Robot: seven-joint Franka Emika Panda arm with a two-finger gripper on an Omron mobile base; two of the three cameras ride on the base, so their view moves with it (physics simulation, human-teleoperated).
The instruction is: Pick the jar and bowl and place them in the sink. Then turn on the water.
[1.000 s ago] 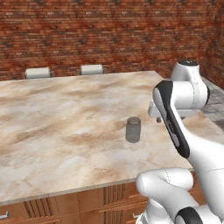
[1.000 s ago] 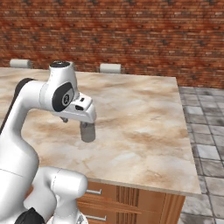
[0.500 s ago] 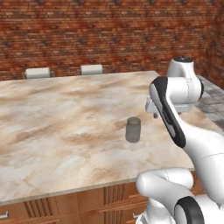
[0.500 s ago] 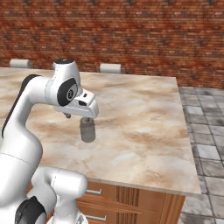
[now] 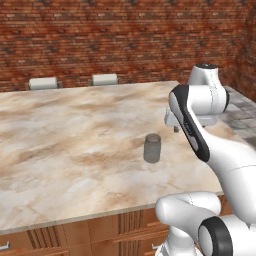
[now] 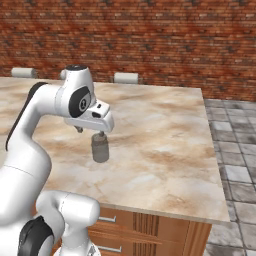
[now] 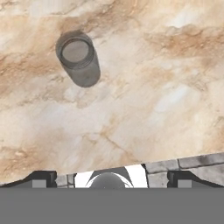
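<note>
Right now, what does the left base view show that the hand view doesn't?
Left base view alone: the brick wall, two chair backs behind the counter, wooden drawers under it.

Hand view alone: the jar's open round top from above, and the fingertips set wide apart.

Both: the jar upright on the marble counter, untouched.

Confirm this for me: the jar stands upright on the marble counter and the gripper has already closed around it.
Not quite. The jar does stand upright on the marble counter, but the gripper has not closed around it. The hand view shows the jar off to the upper left, well apart from the fingertips, with bare marble between them.
</note>
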